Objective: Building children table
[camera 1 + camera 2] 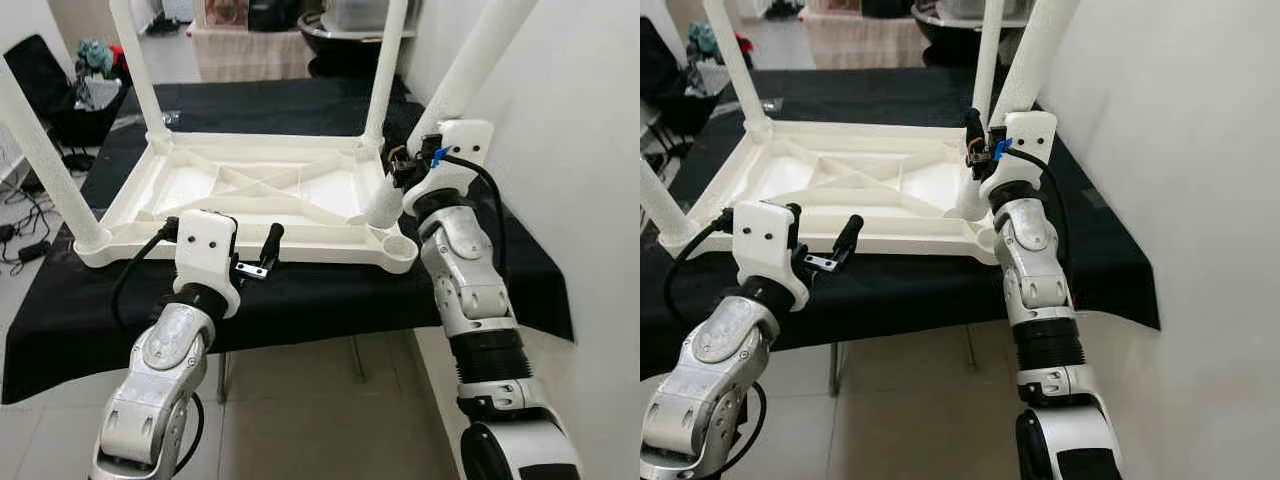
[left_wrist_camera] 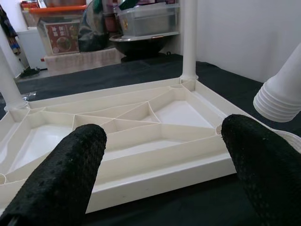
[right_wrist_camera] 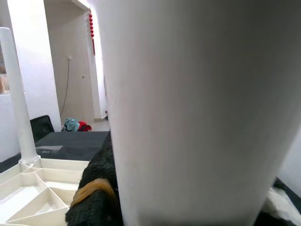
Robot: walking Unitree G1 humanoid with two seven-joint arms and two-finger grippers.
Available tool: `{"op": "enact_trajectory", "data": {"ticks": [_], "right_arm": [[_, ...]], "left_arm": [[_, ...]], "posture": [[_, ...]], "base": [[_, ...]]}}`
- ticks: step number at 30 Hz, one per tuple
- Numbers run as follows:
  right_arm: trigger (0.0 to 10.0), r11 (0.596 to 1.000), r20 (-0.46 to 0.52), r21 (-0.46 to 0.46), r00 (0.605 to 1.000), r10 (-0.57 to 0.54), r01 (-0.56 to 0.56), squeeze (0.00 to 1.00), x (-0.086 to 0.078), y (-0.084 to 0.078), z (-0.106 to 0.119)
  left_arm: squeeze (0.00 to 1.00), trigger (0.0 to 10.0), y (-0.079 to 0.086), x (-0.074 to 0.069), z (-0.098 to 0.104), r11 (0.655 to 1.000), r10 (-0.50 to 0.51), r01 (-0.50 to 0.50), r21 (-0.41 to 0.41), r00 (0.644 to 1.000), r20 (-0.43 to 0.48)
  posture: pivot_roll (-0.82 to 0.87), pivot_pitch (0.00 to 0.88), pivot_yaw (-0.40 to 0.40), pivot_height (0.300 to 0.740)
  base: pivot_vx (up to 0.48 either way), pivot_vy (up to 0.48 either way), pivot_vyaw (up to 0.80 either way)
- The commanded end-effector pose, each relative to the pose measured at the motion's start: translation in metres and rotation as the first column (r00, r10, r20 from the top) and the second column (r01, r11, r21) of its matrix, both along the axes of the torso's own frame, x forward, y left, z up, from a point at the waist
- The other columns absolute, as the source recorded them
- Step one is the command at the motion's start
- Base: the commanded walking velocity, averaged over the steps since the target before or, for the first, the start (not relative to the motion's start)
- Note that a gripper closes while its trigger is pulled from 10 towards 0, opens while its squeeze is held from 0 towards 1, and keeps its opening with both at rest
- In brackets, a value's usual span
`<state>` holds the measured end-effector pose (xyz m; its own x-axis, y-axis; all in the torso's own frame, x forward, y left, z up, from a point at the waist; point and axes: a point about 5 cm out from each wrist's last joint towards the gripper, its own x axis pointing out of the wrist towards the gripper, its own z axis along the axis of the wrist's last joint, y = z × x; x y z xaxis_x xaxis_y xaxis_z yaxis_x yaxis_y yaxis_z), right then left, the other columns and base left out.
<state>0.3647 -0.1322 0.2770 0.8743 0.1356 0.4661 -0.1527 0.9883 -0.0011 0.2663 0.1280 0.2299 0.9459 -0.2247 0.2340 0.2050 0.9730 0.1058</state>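
Observation:
A white plastic table top lies upside down on a black-covered table. Three white legs stand in its corners: far left, far right and near left. My right gripper is shut on the fourth leg, which is tilted. Its ribbed lower end hangs just above the near-right corner socket. My left gripper is open at the top's front edge, holding nothing. In the right wrist view the leg sits against a black finger.
A white wall runs close along the right side. A black chair and floor cables are on the left. A dark bowl and a storage box stand behind the table. Tiled floor lies in front.

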Motion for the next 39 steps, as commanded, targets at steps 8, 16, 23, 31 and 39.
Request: {"op": "enact_trajectory", "data": {"ticks": [8,16,23,31,39], "right_arm": [[10.0,1.0,0.04,0.012,0.999,0.001,-0.002,0.0,-0.002,0.001,0.007],[10.0,1.0,0.038,0.015,0.999,-0.001,0.0,0.0,-0.002,0.0,0.007],[10.0,1.0,0.038,0.016,0.999,-0.002,0.002,0.0,-0.002,0.0,0.007],[10.0,1.0,0.041,0.015,0.999,-0.004,0.004,0.0,-0.002,0.0,0.007],[10.0,1.0,0.044,0.012,0.999,-0.004,0.004,0.0,-0.002,-0.001,0.008]], "left_arm": [[0.0,10.0,0.0,0.0,-0.004,1.0,-0.011,0.011,0.011,1.0,-0.013],[0.0,10.0,0.001,0.0,-0.005,1.0,-0.008,0.009,0.025,1.0,-0.017],[0.0,10.0,0.002,0.0,-0.008,1.0,-0.011,0.012,0.021,1.0,-0.029],[0.0,10.0,0.003,0.0,-0.009,0.999,-0.004,0.005,0.039,1.0,-0.029],[0.0,10.0,0.005,0.001,-0.012,0.998,0.007,-0.006,0.059,0.999,-0.031]], "posture": [[0.09,0.113,-0.046,0.74],[0.09,0.115,-0.045,0.74],[0.09,0.113,-0.042,0.74],[0.09,0.106,-0.043,0.74],[0.09,0.092,-0.041,0.74]], "base": [[0.0,0.0,0.0],[0.0,0.0,0.0],[0.0,0.0,0.0],[0.0,0.0,0.0],[0.0,0.0,0.0]]}}
